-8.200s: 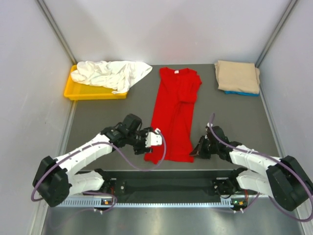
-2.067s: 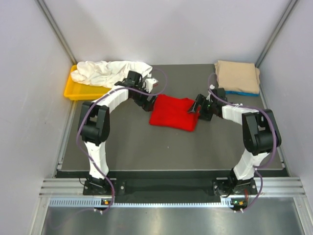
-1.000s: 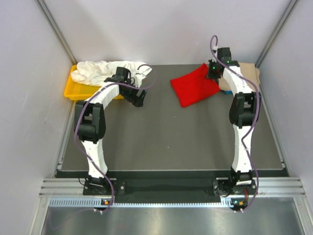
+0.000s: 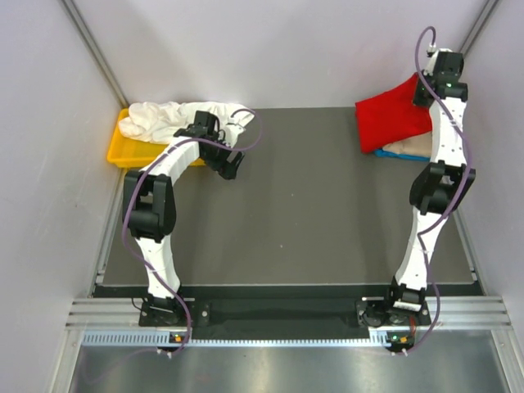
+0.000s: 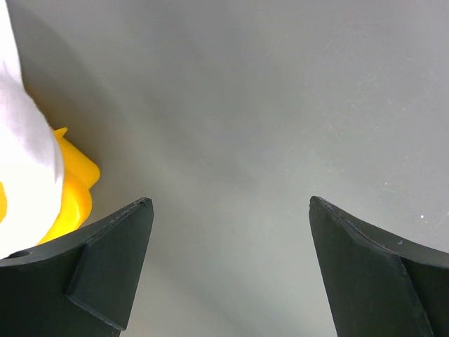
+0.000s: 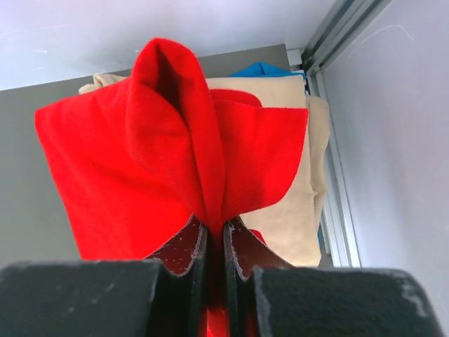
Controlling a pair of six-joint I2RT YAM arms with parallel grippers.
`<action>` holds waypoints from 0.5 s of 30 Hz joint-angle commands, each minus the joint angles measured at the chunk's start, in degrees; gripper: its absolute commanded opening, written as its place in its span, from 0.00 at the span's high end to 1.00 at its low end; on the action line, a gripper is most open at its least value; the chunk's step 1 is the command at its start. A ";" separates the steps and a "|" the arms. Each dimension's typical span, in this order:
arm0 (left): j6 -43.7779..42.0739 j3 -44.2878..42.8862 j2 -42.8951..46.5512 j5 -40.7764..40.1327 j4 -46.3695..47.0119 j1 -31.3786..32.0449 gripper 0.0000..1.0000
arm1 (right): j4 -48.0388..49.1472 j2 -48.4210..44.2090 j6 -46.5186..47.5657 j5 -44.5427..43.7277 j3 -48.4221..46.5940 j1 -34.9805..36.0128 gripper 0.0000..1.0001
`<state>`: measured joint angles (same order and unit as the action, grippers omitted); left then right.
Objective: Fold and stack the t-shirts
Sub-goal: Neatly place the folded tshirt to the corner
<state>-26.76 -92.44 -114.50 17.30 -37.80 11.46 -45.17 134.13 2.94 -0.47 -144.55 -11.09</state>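
From above: right arm stretched up toward the far right corner, right tool (image 4: 424,90) raised off the table (image 4: 311,213) and clenched on a bunched edge of the red t-shirt (image 4: 391,115). The red cloth hangs down and to the left of that tool, draped over the folded stack below it. A strip of tan t-shirt (image 4: 412,147) shows under the red hem, and a sliver of the blue t-shirt (image 4: 383,153) under the tan. Cannot tell from here whether the red hem rests on the tan or hangs just clear. Left arm reaches to the far left; left tool (image 4: 232,166) sits low over bare table. The crumpled white t-shirt (image 4: 184,121) lies just behind it, heaped in the yellow tray (image 4: 123,152) and spilling over the tray's right rim. Left wrist camera: both dark fingers (image 5: 105,274) spread wide apart, released, only grey table between them. White cloth and a corner of the yellow tray sit off the left finger, near it but not touching. Right wrist camera: fingers pressed nearly together, a pinch of red cloth caught between them. The red t-shirt fans out ahead of the tool in folds, covering most of the tan one. Tan shows beyond and to the right of the red; blue peeks out at the far edge.
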 commanded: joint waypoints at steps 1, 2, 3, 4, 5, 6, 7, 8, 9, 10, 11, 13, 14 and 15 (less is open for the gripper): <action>-0.75 0.25 2.09 -1.30 -0.26 0.05 0.04 | 5.08 -1.59 0.40 3.72 -2.32 -1.91 1.00; -0.75 0.25 2.00 -1.56 -0.26 0.14 0.03 | 5.70 -1.15 0.31 3.37 -1.88 -2.26 1.00; -0.66 0.25 1.91 -1.65 -0.34 0.05 0.03 | 6.40 -0.28 0.23 3.46 -1.09 -2.70 1.00; -0.75 0.25 1.74 -1.66 -0.43 0.14 0.03 | 7.19 0.25 -0.30 3.46 -0.91 -3.66 1.00; -0.57 0.25 1.73 -1.66 -0.52 0.05 0.04 | 7.55 0.61 -0.74 3.28 -0.56 -4.20 1.00; -0.66 0.25 1.56 -1.74 -0.78 0.05 0.04 | 8.07 1.05 -1.35 3.28 1.10 -5.33 1.00; -0.75 0.25 1.47 -1.74 -0.96 0.05 0.04 | 10.34 0.96 -2.58 3.28 2.59 -5.95 1.00; -0.75 0.25 1.38 -1.74 -1.05 0.14 0.04 | 11.75 0.96 -2.68 3.46 4.00 -6.57 1.00; -0.83 0.33 1.38 -1.74 -1.13 0.14 0.04 | 12.99 1.40 -4.42 3.81 6.01 -7.10 1.00; -0.83 0.33 1.12 -1.83 -1.48 0.14 0.04 | 14.57 1.92 -4.26 3.98 6.12 -7.80 1.00; -0.83 0.25 0.94 -1.92 -1.49 0.22 0.04 | 14.93 2.71 -3.91 4.07 5.86 -7.98 1.00; -0.75 0.07 0.42 -2.44 -1.75 0.14 0.04 | 15.37 5.26 -3.38 3.46 4.63 -8.33 1.00; -0.75 -0.19 0.33 -2.53 -1.84 0.22 0.04 | 15.46 6.57 -3.38 2.76 4.72 -8.59 1.00; -0.75 -0.19 0.24 -2.53 -2.01 0.23 0.04 | 15.63 7.02 -3.55 1.80 5.06 -9.12 1.00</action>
<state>-26.98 -92.44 -114.54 15.22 -38.61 11.46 -35.14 139.17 -0.05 3.38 -138.96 -18.81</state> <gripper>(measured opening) 0.964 0.047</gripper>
